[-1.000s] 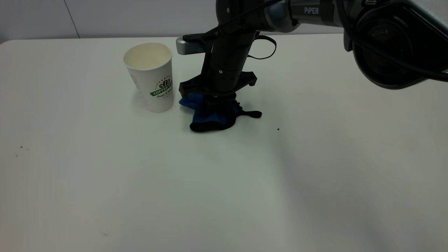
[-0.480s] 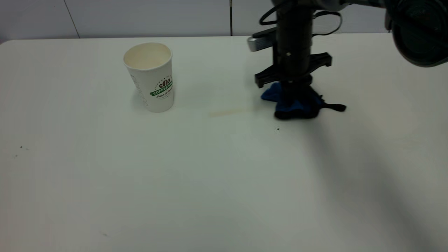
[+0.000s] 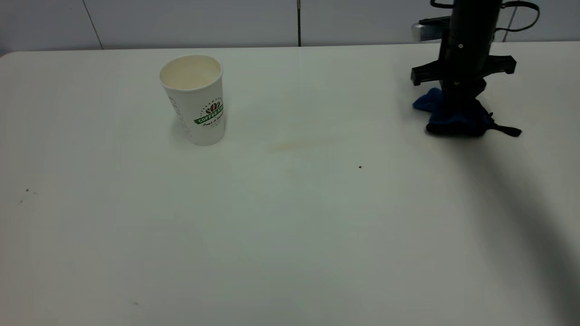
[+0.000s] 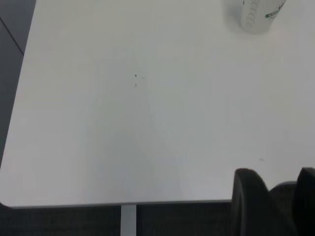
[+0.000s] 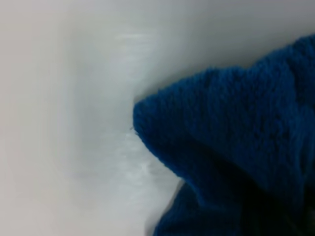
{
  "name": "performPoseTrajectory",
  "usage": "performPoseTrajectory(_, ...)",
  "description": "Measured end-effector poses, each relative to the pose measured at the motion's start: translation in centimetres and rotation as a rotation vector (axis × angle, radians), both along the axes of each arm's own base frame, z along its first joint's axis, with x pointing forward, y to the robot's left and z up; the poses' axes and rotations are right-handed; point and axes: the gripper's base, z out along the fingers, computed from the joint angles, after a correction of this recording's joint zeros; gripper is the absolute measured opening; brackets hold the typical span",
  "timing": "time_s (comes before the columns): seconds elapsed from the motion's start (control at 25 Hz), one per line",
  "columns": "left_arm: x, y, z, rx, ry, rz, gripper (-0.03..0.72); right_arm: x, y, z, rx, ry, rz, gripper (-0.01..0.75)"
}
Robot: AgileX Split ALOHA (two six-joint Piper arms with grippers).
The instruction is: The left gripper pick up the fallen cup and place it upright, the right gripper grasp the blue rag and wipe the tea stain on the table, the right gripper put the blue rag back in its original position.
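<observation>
Your right gripper (image 3: 458,100), the black cylindrical arm with a crossbar, stands upright at the far right of the large white table (image 3: 290,235), clamped on the small royal-blue cloth rag (image 3: 446,118), which bunches beneath it and rests on the tabletop with its short black strap trailing to the side. Release too high or too abruptly and the rag could flop open away from its spot; lift before the jaws let go and the pile may cling to the fingers and ride up with you. A faint light-brown smear (image 3: 299,144) shows near the table's middle, between the rag and the tall white dimpled paper cup (image 3: 195,98) with its green coffee banner, so the tea stain may not be fully wiped, and putting the rag down now could leave that residue. The cup stands upright, well apart from the rag, its cream interior showing empty. The right wrist view shows the rag's thick, fuzzy blue pile (image 5: 236,162) folded over itself against the white surface. Your left gripper (image 4: 275,206) hangs beyond the table's edge; it is partly open.
</observation>
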Motion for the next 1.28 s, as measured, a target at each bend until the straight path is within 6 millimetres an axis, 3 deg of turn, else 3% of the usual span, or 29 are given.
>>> performPoseTrajectory(0.16,0.0,0.0,0.0,0.001,0.0,-0.001,0.241,0.0,-1.4,-0.1,0.022,0.003,-0.036,0.153)
performPoseTrajectory(0.28,0.0,0.0,0.0,0.001,0.0,-0.001,0.241,0.0,-1.6,-0.1,0.021,0.004,-0.038,0.316)
performPoseTrajectory(0.44,0.0,0.0,0.0,0.001,0.0,-0.001,0.241,0.1,-1.6,0.0,0.023,0.004,0.005,0.634)
performPoseTrajectory(0.52,0.0,0.0,0.0,0.001,0.0,-0.001,0.241,0.1,-1.4,0.5,0.041,-0.002,0.019,0.704)
performPoseTrajectory(0.6,0.0,0.0,0.0,0.001,0.0,-0.001,0.241,0.4,-1.2,2.0,0.058,-0.026,0.033,0.723)
performPoseTrajectory(0.76,0.0,0.0,0.0,0.001,0.0,-0.001,0.241,0.8,-0.6,7.8,0.104,-0.118,0.057,0.728)
performPoseTrajectory(0.92,0.0,0.0,0.0,0.001,0.0,-0.001,0.241,-1.2,0.3,14.4,0.12,-0.138,0.092,0.729)
performPoseTrajectory(1.04,0.0,0.0,0.0,0.001,0.0,-0.001,0.241,-4.8,1.1,19.1,0.122,-0.116,0.117,0.729)
performPoseTrajectory(1.28,0.0,0.0,0.0,0.001,0.0,-0.001,0.241,-15.0,1.0,29.7,0.144,-0.191,0.134,0.726)
